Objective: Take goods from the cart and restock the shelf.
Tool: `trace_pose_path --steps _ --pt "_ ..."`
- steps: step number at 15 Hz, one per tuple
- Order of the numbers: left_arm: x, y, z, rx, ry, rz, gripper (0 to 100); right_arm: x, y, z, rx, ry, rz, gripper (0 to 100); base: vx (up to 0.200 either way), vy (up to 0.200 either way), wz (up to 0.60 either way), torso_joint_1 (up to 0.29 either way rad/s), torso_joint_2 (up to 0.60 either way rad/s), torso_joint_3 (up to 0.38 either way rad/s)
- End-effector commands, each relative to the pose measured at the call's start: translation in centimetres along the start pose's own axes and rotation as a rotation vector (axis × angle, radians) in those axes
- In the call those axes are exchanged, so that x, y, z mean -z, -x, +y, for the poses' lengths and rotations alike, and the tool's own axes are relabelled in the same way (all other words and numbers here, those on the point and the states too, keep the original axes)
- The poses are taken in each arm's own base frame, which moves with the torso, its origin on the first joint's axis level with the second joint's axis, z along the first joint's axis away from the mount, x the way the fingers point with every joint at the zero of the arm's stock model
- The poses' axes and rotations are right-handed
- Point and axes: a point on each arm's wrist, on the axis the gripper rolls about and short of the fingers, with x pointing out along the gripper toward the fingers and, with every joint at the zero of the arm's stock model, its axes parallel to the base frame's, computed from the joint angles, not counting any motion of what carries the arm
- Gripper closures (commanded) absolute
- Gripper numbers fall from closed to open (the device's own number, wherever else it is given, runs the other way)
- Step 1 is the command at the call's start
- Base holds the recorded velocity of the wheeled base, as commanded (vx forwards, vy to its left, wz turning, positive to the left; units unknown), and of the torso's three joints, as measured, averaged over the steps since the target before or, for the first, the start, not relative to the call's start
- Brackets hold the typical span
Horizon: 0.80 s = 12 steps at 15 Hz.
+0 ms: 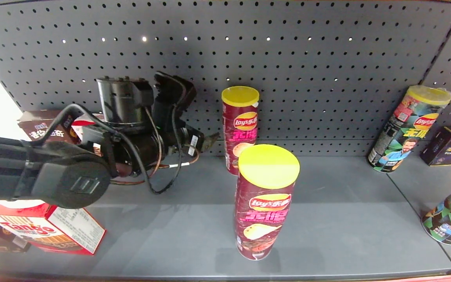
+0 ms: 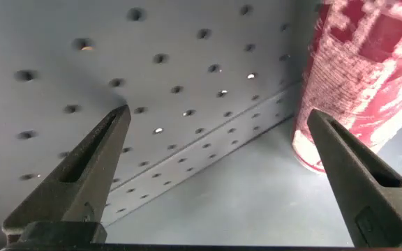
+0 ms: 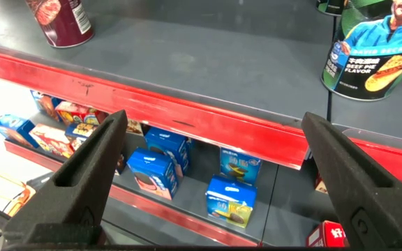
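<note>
Shelf (image 1: pixel 347 203) carried a back can (image 1: pixel 240 129) just beside the spread, empty left gripper (image 2: pixel 218 111), so a sideways swing could probably topple it. Free room lay right of the front can (image 1: pixel 264 203), which stood near the edge; the right gripper (image 3: pixel 213 117), also spread and empty, hung outside that edge.

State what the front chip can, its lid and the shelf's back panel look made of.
Front chip can: likely printed paperboard, glossy, with soft highlights on its wall. Lid: seemingly yellow plastic, smooth with a thin rim. Back panel: probably painted metal, matte grey, evenly punched with holes.
</note>
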Motion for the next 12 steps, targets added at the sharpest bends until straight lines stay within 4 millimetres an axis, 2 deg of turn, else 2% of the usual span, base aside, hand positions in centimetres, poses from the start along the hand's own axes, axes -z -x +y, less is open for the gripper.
trace_pose_path --steps 1,3,5,9,11,12 --pt "-2.9 4.0 1.0 -0.029 0.008 -0.081 0 0.0 0.0 0.0 -0.001 0.000 0.001 0 0.000 0.000 0.00 0.000 0.00 0.000" --pt "-3.4 7.0 0.7 -0.052 0.013 -0.096 0 0.0 0.0 0.0 -0.001 0.000 0.001 0 0.000 0.000 0.00 0.000 0.00 0.000" --pt "-3.1 11.0 0.8 -0.053 0.010 -0.121 0 0.0 0.0 0.0 -0.001 0.000 0.001 0 0.000 0.000 0.00 0.000 0.00 0.000" --pt "-1.4 20.7 1.8 -0.077 0.027 -0.219 0 0.0 0.0 0.0 -0.001 0.000 0.001 0 0.000 0.000 0.00 0.000 0.00 0.000" --pt "-0.9 24.2 2.2 -0.094 0.039 -0.291 0 0.0 0.0 0.0 -0.001 0.000 0.001 0 0.000 0.000 0.00 0.000 0.00 0.000" --pt "-0.7 24.4 2.2 -0.094 0.037 -0.293 0 0.0 0.0 0.0 -0.001 0.000 0.001 0 0.000 0.000 0.00 0.000 0.00 0.000"
